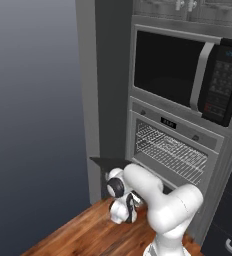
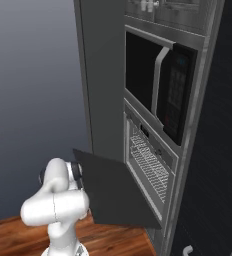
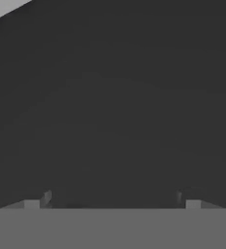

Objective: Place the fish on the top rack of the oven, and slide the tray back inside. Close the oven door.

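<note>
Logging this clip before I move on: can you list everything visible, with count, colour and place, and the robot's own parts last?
oven: one, steel frame with a small display strip, built into the wall unit under the microwave
oven door: one, dark grey, swung down open in front of the cavity
racks: two, silver wire grids, lying inside the open oven; no fish shows on them
microwave: one, black with a keypad and a silver vertical handle, above the oven
floor: one, brown wood planks, under the robot
wall: one, plain grey, left of the wall unit
arm: one, white with dark joints, bent low below the door
gripper: one, dark tips set wide apart, open, close against a dark surface
</note>
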### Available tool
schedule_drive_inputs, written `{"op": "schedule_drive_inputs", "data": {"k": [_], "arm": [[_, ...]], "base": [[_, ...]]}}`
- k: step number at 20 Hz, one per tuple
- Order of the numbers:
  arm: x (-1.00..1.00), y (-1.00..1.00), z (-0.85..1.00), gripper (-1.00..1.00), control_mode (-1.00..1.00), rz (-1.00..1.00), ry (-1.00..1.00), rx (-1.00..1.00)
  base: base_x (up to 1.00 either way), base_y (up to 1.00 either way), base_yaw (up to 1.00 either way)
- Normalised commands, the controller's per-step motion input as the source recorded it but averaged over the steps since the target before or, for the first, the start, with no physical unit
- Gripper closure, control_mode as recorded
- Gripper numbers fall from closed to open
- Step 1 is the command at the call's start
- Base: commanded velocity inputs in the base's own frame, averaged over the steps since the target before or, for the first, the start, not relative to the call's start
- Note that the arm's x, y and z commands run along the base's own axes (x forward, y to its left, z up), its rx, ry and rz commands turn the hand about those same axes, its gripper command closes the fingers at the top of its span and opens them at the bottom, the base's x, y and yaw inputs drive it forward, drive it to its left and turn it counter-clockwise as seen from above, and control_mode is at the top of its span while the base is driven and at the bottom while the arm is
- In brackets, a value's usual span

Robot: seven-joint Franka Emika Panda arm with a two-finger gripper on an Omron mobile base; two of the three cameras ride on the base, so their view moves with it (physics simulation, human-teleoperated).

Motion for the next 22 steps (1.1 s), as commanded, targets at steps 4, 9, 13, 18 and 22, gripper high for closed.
{"op": "schedule_drive_inputs", "data": {"k": [4,9,13,18,22], "arm": [[-0.02,-0.88,1.0,-1.0,-1.0,-0.07,-0.43,-0.15],[0.0,-0.85,1.0,-1.0,-1.0,-0.07,-0.43,-0.14],[0.0,-0.88,1.0,-1.0,-1.0,-0.03,-0.42,-0.1],[0.0,-0.97,1.0,-1.0,-1.0,-0.01,-0.36,-0.08],[0.0,-1.0,1.0,-1.0,-1.0,0.0,-0.23,-0.02]], "base": [[0.0,0.0,0.0],[0.0,0.0,0.0],[0.0,0.0,0.0],[0.0,0.0,0.0],[0.0,0.0,0.0]]}}
